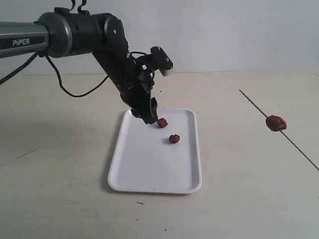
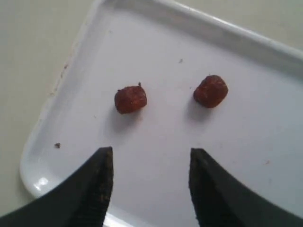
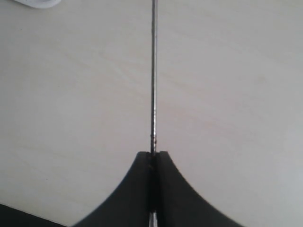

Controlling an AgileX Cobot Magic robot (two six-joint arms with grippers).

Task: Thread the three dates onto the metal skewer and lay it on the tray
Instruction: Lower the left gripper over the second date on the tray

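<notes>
Slippage threatens: the left gripper [image 2: 151, 153], half open and empty over the far-left corner of the tray [image 1: 149, 169], may knock a loose date [image 2: 130, 99] rolling. The right gripper [image 3: 153, 155] pinches the metal skewer [image 3: 153, 71], carrying one threaded date [image 1: 275, 123], right of the tray.

The pale beige bench [image 1: 55, 199] is carrying the white tray [image 1: 149, 169], which is lying flat near its middle. A tiny dark speck [image 1: 141, 202] is sitting on the bench just beside the tray's near rim.

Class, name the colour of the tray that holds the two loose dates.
The tray is plain white, seen best in the left wrist view.
</notes>
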